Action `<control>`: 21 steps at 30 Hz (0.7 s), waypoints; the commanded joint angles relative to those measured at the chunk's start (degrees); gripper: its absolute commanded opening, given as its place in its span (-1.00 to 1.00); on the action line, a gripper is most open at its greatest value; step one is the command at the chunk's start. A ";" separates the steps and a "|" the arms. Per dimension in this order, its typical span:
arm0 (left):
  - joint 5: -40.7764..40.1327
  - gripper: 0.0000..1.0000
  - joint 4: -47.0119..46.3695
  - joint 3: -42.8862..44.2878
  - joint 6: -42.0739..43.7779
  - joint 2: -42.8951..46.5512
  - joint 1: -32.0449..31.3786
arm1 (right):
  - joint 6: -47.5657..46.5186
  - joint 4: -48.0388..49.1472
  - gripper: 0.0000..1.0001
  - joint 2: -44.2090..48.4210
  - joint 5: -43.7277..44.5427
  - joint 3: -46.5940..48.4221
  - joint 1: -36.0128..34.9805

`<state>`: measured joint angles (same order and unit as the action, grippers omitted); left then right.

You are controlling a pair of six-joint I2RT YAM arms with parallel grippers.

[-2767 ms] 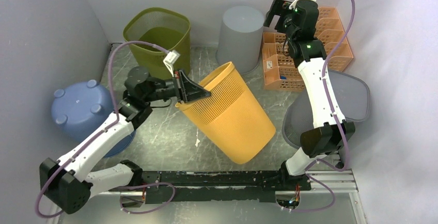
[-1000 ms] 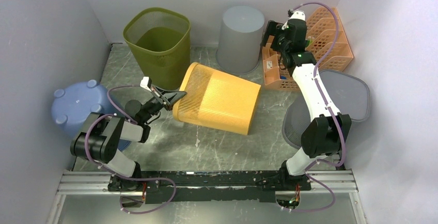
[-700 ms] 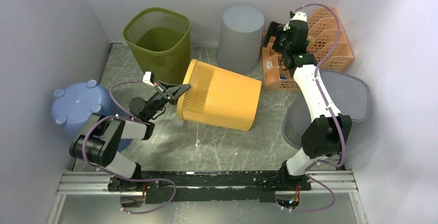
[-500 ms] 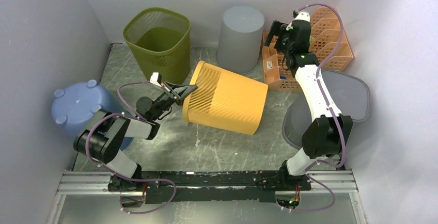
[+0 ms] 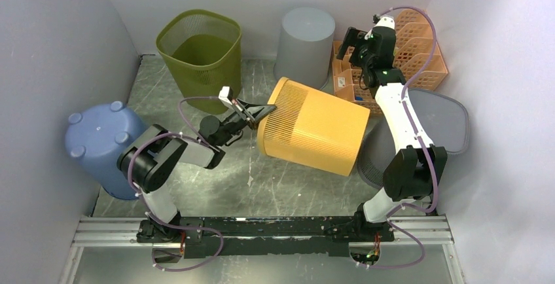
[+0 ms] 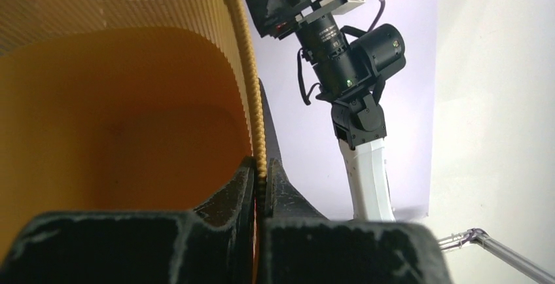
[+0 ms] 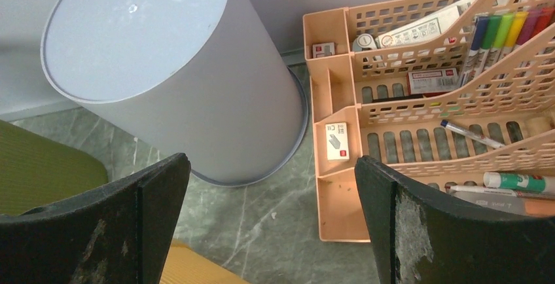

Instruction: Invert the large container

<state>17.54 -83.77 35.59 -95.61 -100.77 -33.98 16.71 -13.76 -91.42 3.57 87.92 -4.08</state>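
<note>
Left wrist: left gripper (image 6: 260, 171) clamps yellow bin (image 6: 131, 120) rim | right wrist: right gripper (image 7: 271, 161) gaping

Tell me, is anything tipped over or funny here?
Yes. The yellow bin is tipped on its side mid-table, its mouth facing left, with the left tool pinching its rim. The green bin behind it stands upright.

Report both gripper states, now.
Left gripper: closed on the rim of the yellow bin.
Right gripper: open, holding nothing.
</note>
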 commanded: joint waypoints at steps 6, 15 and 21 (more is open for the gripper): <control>4.00 -0.86 -20.38 -13.59 -2.67 3.87 14.53 | 0.41 2.37 1.00 1.10 -1.15 -2.24 0.91; 10.87 -0.87 -20.38 -18.86 -0.79 2.54 22.39 | 1.45 3.09 1.00 0.80 -2.21 -3.11 1.00; 14.50 -0.87 -20.35 -21.22 2.85 -1.94 25.96 | 0.65 2.60 1.00 1.43 -2.25 -3.99 1.00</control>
<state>26.26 -84.77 18.90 -101.23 -96.90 -10.70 17.74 -12.25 -91.42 1.87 85.34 -3.64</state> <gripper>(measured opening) 0.117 0.999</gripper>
